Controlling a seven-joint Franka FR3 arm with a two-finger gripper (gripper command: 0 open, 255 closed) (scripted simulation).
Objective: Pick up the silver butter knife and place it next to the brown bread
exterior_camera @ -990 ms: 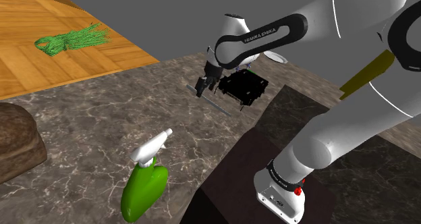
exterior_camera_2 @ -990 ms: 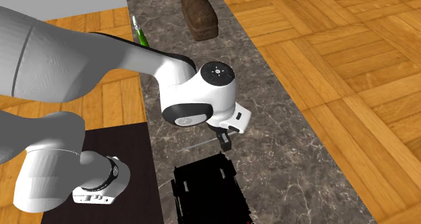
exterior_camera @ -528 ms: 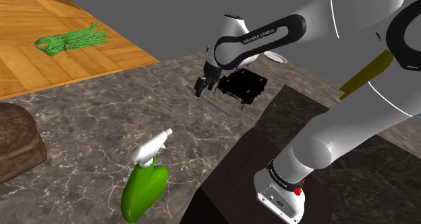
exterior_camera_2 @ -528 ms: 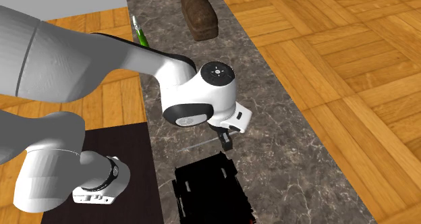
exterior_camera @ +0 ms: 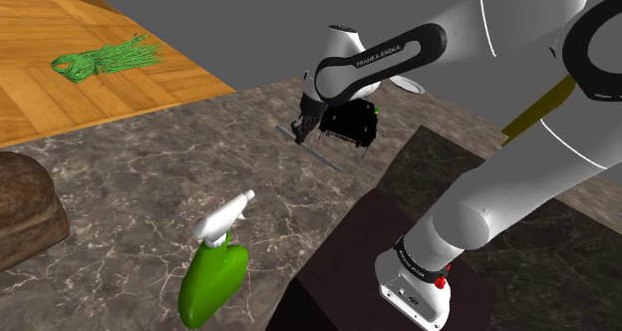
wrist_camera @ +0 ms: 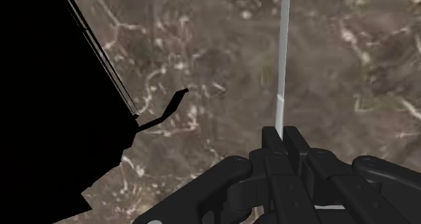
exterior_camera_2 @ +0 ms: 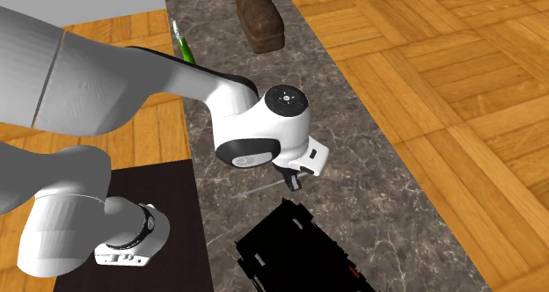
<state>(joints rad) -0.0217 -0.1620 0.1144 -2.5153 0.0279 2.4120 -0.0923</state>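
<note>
Lettering in white, FRANKA EMIKA, runs along the black band on the arm (exterior_camera: pixel 384 52) in the shoulder view. No other writing can be read.

The gripper (exterior_camera: pixel 298 132) (exterior_camera_2: pixel 294 183) (wrist_camera: pixel 283 131) is down at the marble counter (exterior_camera_2: pixel 369 158), about midway along its length and nearer the edge that faces the stand (exterior_camera_2: pixel 158 220). In the wrist view its two black fingers (wrist_camera: pixel 272 143) are drawn close together and clench the near end of the butter knife (wrist_camera: pixel 284 47) (exterior_camera: pixel 321 154). The knife is a thin pale grey strip that runs straight away from the fingertips over the marble.

A black boxy object (exterior_camera: pixel 351 125) (exterior_camera_2: pixel 295 255) (wrist_camera: pixel 47 88) sits just beside the gripper, toward the counter's near end in the second exterior view.

The brown bread (exterior_camera_2: pixel 261 18) (exterior_camera: pixel 25 214) lies at the far end of the counter, well apart from the knife. A green spray bottle (exterior_camera: pixel 214 274) (exterior_camera_2: pixel 183 42) with a white head is at the stand-side edge, near the bread's end. A green leafy bundle (exterior_camera: pixel 105 58) lies on the wooden floor (exterior_camera: pixel 60 100).
</note>
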